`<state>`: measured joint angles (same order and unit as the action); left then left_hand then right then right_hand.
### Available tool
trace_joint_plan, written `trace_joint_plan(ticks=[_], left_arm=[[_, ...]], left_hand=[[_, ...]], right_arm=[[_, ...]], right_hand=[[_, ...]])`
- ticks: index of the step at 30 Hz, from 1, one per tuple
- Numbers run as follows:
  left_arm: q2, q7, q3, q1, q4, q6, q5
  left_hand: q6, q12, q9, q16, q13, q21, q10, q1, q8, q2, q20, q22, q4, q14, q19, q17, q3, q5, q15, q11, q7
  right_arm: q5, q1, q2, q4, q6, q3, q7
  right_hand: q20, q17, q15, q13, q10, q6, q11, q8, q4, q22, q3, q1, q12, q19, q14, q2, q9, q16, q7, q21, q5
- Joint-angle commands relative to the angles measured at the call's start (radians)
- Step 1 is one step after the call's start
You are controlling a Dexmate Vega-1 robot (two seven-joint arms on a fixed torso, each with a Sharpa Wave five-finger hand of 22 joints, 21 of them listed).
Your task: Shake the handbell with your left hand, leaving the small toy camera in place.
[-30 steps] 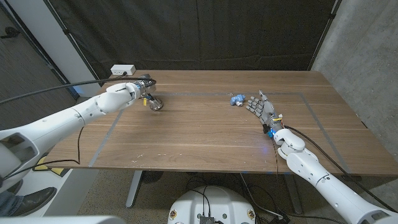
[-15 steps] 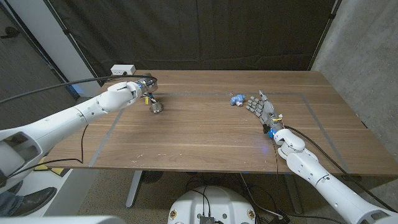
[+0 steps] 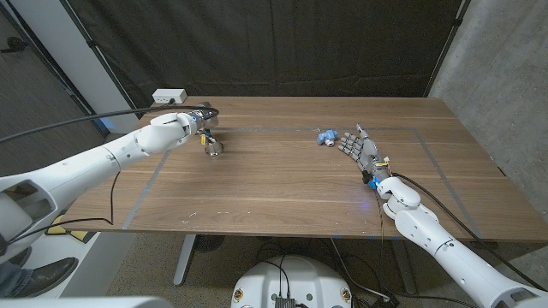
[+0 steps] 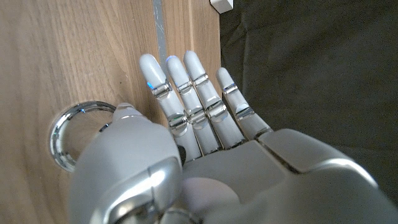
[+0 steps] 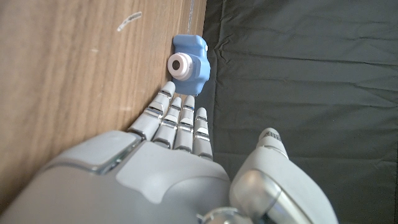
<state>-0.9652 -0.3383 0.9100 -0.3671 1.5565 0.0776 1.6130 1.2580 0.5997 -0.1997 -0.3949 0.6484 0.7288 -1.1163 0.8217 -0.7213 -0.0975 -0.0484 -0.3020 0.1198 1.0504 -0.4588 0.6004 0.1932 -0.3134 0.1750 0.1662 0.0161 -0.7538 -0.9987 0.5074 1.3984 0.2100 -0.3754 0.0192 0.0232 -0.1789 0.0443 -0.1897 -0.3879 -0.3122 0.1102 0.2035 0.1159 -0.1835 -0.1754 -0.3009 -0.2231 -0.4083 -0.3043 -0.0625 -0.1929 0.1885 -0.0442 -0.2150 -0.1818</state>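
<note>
Dark curtains hang behind a long wooden table with a thin taped line on it. Left of the middle of the head view, the left hand holds the small silver handbell, which hangs just over the wood below the hand. To shake it well, I think the hand should keep hold of the handle and swing in short, quick moves, staying on its own side, far from the small blue toy camera. That toy sits right of the middle, just past the fingertips of the right hand, which is spread wide and holds nothing. The left wrist view shows the bell's shiny round rim under the thumb, but the grip on the handle is hidden there, so how firm it is stays a guess. The right wrist view shows the toy's white lens.
</note>
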Motion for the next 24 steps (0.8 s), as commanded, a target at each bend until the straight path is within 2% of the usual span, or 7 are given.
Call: trace_joint_plan(ticks=[1,6,15,17,20,21,24], left_arm=[[0.015,-0.087,0.033,0.033,0.024,0.083,0.062],[0.057,-0.181,0.060,0.060,0.015,0.108,0.107],[0.098,-0.232,0.101,0.088,-0.010,0.144,0.118],[0.106,-0.244,0.110,0.092,-0.014,0.149,0.116],[0.113,-0.250,0.121,0.098,-0.021,0.156,0.113],[0.116,-0.251,0.125,0.100,-0.023,0.157,0.112],[0.124,-0.252,0.136,0.107,-0.032,0.160,0.113]], left_hand=[[0.001,0.005,0.000,0.001,0.005,0.004,-0.001,0.016,0.003,0.014,-0.007,0.000,-0.005,-0.006,0.001,0.003,0.010,-0.008,0.000,0.003,0.003],[-0.017,-0.016,0.012,0.033,-0.008,-0.011,0.031,0.025,0.028,0.016,0.001,0.008,-0.004,-0.069,0.053,0.002,0.020,-0.017,-0.008,0.014,0.008],[-0.012,-0.031,0.019,0.053,-0.029,-0.017,0.039,0.034,0.043,0.015,0.005,0.016,-0.004,-0.099,0.076,-0.002,0.029,-0.024,-0.012,0.020,0.002],[-0.015,-0.054,0.019,0.092,-0.056,-0.028,0.060,0.039,0.058,0.014,0.009,0.025,-0.001,-0.149,0.109,-0.021,0.038,-0.028,-0.011,0.022,0.002],[-0.021,-0.073,0.018,0.118,-0.076,-0.033,0.080,0.041,0.068,0.012,0.012,0.033,0.001,-0.171,0.124,-0.041,0.044,-0.030,-0.009,0.029,0.005],[-0.051,-0.093,0.021,0.142,-0.090,-0.036,0.106,0.043,0.090,0.009,0.013,0.040,0.004,-0.197,0.132,-0.058,0.050,-0.033,-0.010,0.028,0.008],[-0.092,-0.123,0.021,0.160,-0.114,-0.042,0.137,0.047,0.119,0.005,0.015,0.051,0.006,-0.217,0.142,-0.075,0.058,-0.036,-0.019,0.037,0.026]], right_arm=[[-0.010,-0.007,-0.005,-0.017,0.026,0.008,0.019],[-0.017,-0.015,-0.006,-0.022,0.039,0.014,0.027],[-0.029,-0.037,-0.004,-0.021,0.059,0.026,0.038],[-0.030,-0.042,-0.002,-0.019,0.063,0.029,0.039],[-0.033,-0.049,0.000,-0.016,0.068,0.034,0.040],[-0.034,-0.052,0.002,-0.014,0.068,0.035,0.039],[-0.036,-0.058,0.004,-0.009,0.070,0.038,0.039]], right_hand=[[0.000,-0.005,-0.003,0.000,-0.004,-0.005,-0.007,-0.003,0.002,-0.006,-0.002,-0.004,0.000,-0.010,-0.004,0.001,-0.006,-0.001,0.006,0.001,0.003],[0.000,-0.005,-0.003,-0.001,-0.004,-0.005,-0.007,-0.002,0.002,-0.006,-0.001,-0.003,0.001,-0.010,-0.004,0.002,-0.006,-0.001,0.007,0.001,0.003],[0.001,-0.005,-0.002,-0.001,-0.005,-0.003,-0.008,-0.003,0.001,-0.006,0.000,-0.002,0.001,-0.010,-0.006,0.003,-0.006,-0.001,0.013,0.001,0.003],[0.001,-0.005,-0.002,-0.001,-0.006,-0.003,-0.008,-0.003,0.001,-0.006,0.000,-0.002,0.000,-0.010,-0.006,0.003,-0.006,-0.001,0.014,0.001,0.003],[0.001,-0.005,-0.003,-0.001,-0.005,-0.003,-0.008,-0.003,0.001,-0.006,0.001,-0.001,0.001,-0.010,-0.006,0.003,-0.006,-0.001,0.014,0.001,0.003],[0.001,-0.005,-0.003,-0.001,-0.005,-0.003,-0.006,-0.003,0.001,-0.006,0.001,-0.001,0.001,-0.010,-0.006,0.003,-0.006,0.000,0.015,0.001,0.003],[0.000,-0.005,-0.003,-0.001,-0.005,-0.003,-0.008,-0.003,0.001,-0.006,0.001,-0.001,0.001,-0.010,-0.008,0.004,-0.006,0.000,0.015,0.001,0.003]])
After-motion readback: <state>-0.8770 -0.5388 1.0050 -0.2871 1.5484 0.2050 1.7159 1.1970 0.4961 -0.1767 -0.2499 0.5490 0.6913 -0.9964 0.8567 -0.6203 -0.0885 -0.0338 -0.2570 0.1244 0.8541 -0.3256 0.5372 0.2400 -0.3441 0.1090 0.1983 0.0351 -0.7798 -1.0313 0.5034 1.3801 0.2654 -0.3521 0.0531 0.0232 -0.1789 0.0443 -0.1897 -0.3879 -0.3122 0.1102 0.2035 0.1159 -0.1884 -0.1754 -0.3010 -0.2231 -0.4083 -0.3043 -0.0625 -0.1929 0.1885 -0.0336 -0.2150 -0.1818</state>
